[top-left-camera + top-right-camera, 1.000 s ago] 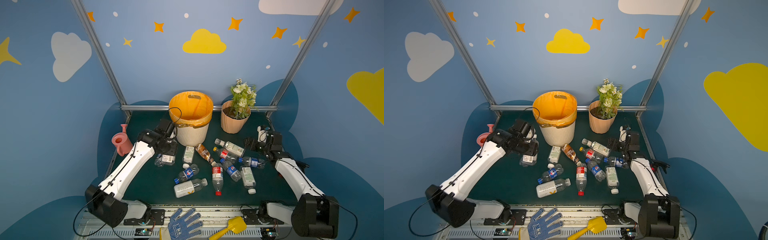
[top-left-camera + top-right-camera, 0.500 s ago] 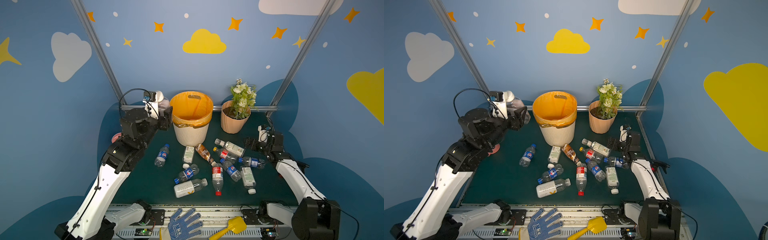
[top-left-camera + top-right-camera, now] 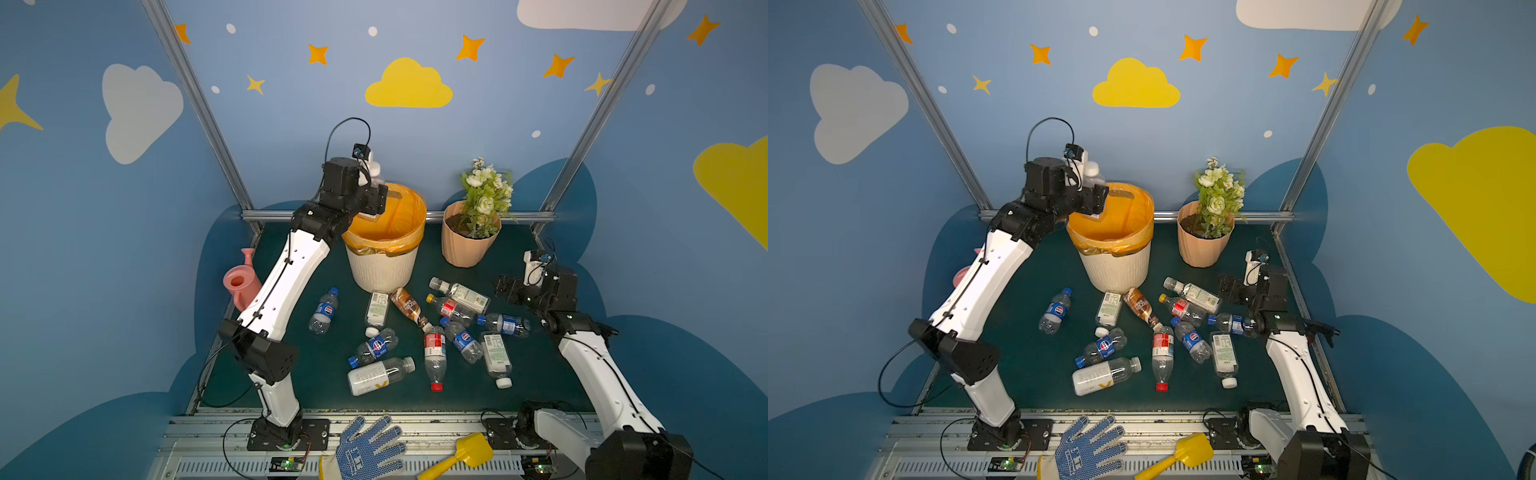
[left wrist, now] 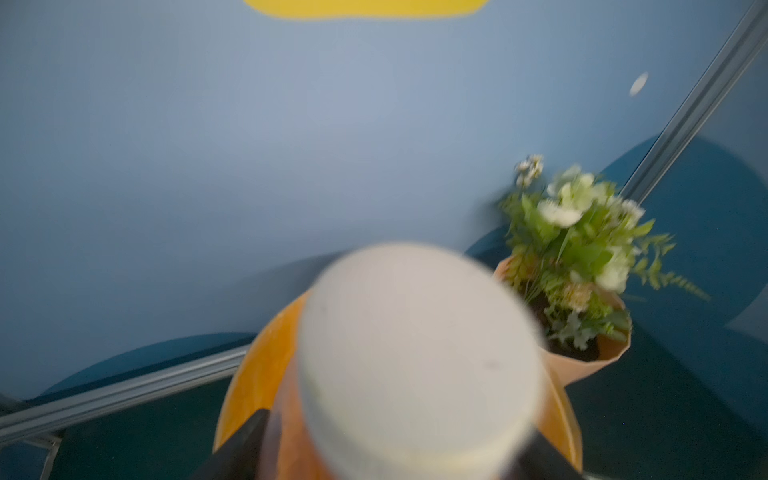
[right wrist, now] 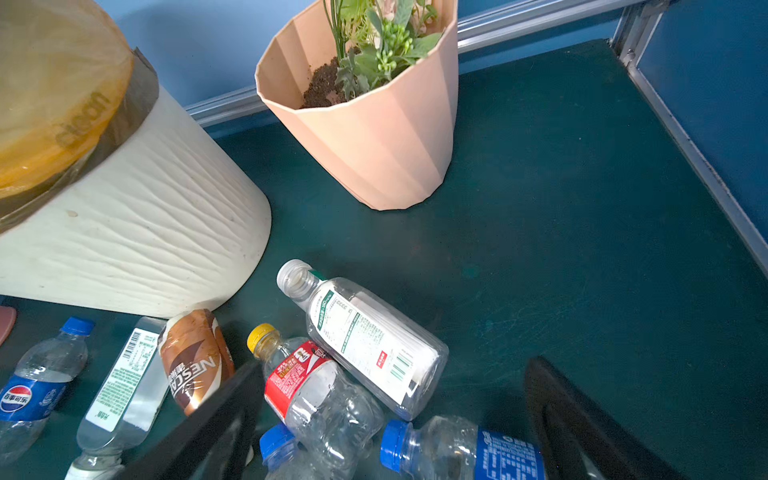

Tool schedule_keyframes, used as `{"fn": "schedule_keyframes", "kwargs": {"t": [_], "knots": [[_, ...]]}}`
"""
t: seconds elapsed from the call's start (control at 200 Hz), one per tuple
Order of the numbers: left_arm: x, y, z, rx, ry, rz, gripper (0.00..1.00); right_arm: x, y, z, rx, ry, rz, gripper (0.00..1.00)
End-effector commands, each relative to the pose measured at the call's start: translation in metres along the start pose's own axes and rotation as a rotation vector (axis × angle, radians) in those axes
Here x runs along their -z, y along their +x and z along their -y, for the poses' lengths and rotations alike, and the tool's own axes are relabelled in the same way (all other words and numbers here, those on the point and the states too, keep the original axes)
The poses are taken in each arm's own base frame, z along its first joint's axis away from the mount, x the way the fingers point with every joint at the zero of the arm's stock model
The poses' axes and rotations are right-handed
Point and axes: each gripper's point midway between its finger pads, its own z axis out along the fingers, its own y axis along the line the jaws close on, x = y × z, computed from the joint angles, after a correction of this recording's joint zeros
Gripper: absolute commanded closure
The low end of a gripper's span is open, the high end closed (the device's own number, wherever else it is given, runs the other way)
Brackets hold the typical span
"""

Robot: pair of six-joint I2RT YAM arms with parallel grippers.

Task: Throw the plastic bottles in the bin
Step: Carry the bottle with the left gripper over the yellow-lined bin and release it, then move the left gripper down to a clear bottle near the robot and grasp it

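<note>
A white-and-black robot arm on the left reached up over a round cream-white ribbed bin [image 3: 380, 270] lined with an orange bag. Its left fingers [image 4: 243, 444] flanked a clear plastic bottle with a white cap [image 4: 419, 357]. The bottle stood upright above the bin's mouth, long axis near vertical, cap up and base down. Blur hid whether the fingers gripped it or had let go. This looked like the drop step: the fingers would need to spread clear so the bottle could fall base first. Below and to the right of those fingers, eleven more plastic bottles [image 3: 434, 353] lay on their sides on the dark green worktop [image 3: 324, 390], caps pointing every way. Just above the rightmost ones hung the right fingers [image 5: 573, 419], spread wide and empty.
</note>
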Motion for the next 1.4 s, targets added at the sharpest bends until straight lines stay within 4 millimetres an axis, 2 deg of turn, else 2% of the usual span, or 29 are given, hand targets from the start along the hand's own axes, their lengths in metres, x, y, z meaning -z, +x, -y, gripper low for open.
{"fn": "schedule_keyframes", "kwargs": {"t": [0.0, 0.09, 0.13, 0.19, 0.265, 0.42, 0.541, 0.681, 0.866, 1.176, 1.396], "knots": [[0.063, -0.031, 0.01, -0.018, 0.039, 0.071, 0.0, 0.01, -0.006, 0.004, 0.023, 0.033, 0.02, 0.04], [0.099, -0.057, 0.019, -0.063, 0.045, 0.252, 0.0, 0.01, -0.005, 0.004, 0.015, 0.033, 0.024, 0.04], [0.11, -0.059, 0.021, -0.069, 0.046, 0.291, 0.0, 0.009, -0.005, 0.004, 0.009, 0.028, 0.026, 0.04], [0.121, -0.051, 0.022, -0.073, 0.047, 0.28, 0.0, 0.007, -0.004, 0.003, 0.003, 0.022, 0.024, 0.04], [0.129, -0.032, 0.026, -0.11, 0.046, 0.219, 0.0, 0.005, -0.003, 0.003, 0.001, 0.019, 0.019, 0.04], [0.137, 0.025, 0.034, -0.226, 0.058, 0.04, 0.0, 0.001, -0.004, 0.003, 0.007, 0.016, 0.013, 0.03], [0.144, 0.085, 0.038, -0.319, 0.086, -0.19, 0.0, -0.002, -0.006, 0.003, 0.004, 0.011, 0.015, 0.04], [0.158, 0.158, 0.056, -0.458, 0.169, -0.451, 0.0, -0.009, -0.006, 0.002, -0.01, -0.002, 0.005, 0.03], [0.167, 0.236, 0.067, -0.517, 0.2, -0.695, 0.01, -0.015, -0.006, -0.002, -0.02, -0.026, -0.016, 0.04], [0.189, 0.333, 0.093, -0.562, 0.302, -1.044, 0.04, -0.015, -0.005, -0.001, -0.021, -0.021, -0.02, 0.04], [0.195, 0.374, 0.103, -0.675, 0.322, -1.217, 0.08, -0.014, -0.002, 0.0, -0.021, -0.018, -0.024, 0.04]]}}
